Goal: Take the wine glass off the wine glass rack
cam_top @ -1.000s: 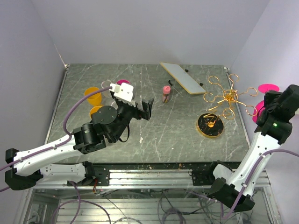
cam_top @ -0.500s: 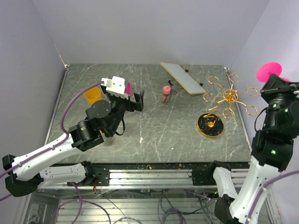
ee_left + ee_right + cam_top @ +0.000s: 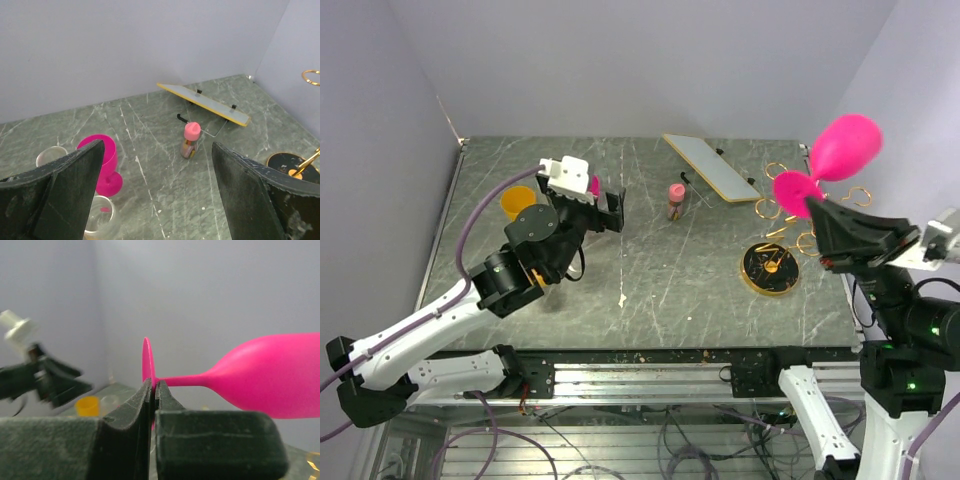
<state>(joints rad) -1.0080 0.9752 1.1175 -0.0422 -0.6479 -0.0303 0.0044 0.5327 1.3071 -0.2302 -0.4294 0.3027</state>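
The right gripper (image 3: 154, 390) is clamped on the rim of the pink glass's foot, with both jaws pressed together around it. The glass is held in the air over the right edge of the table (image 3: 650, 270), high above the gold rack (image 3: 770, 268) and touching none of its loops; the rack stands near that same edge. The left gripper (image 3: 157, 147) hangs over the left half of the table with its jaws spread wide and nothing between them.
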